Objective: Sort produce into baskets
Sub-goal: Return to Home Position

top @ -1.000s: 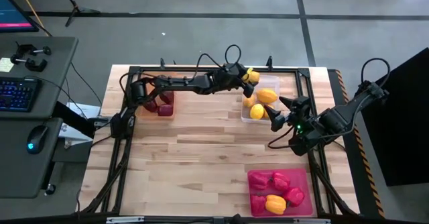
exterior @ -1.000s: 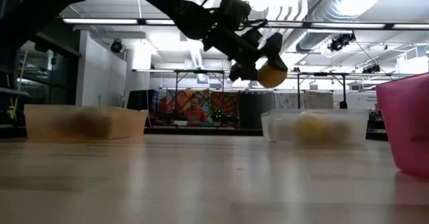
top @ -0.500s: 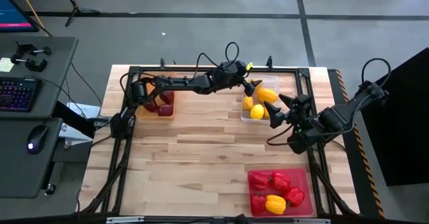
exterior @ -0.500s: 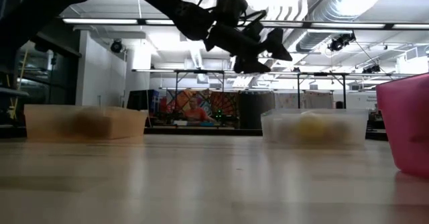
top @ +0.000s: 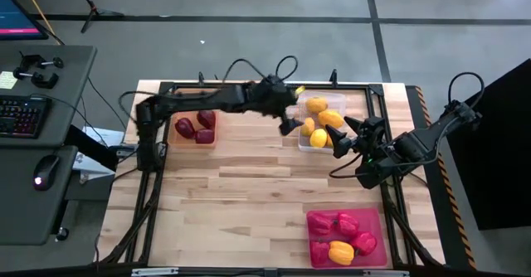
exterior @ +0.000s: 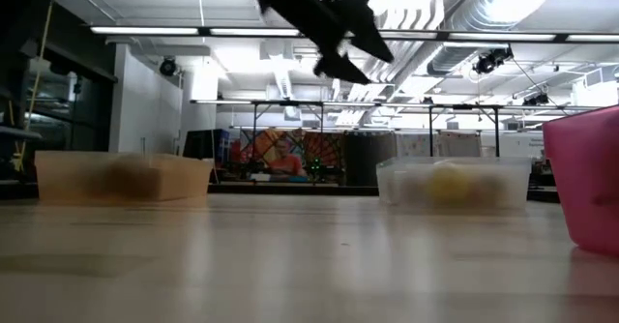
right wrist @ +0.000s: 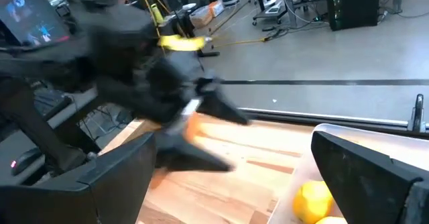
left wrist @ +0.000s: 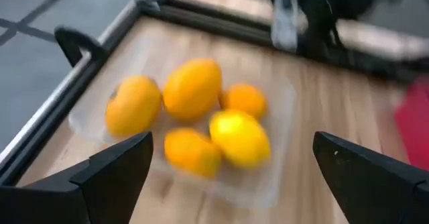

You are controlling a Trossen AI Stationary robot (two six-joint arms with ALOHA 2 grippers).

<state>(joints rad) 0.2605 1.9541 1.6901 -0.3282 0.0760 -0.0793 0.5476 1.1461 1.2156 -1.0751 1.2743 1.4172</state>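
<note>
Fruit (top: 330, 118) sits in the clear bin (top: 301, 143), just beside the left claw (top: 289, 121), which is wide open and holds nothing. Right claw (top: 340, 133) waits near, open and empty too. Sorting looks done; next the arms should lift away and go home.

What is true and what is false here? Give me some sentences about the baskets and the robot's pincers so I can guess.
1. The left pincer holds a lemon. False: it is open and empty.
2. The pink basket holds red peppers and one yellow-orange pepper. True.
3. The maroon produce lies in the clear basket. False: it lies in the orange basket; the clear basket holds yellow and orange fruits.
4. The right pincer is open. True.
</note>
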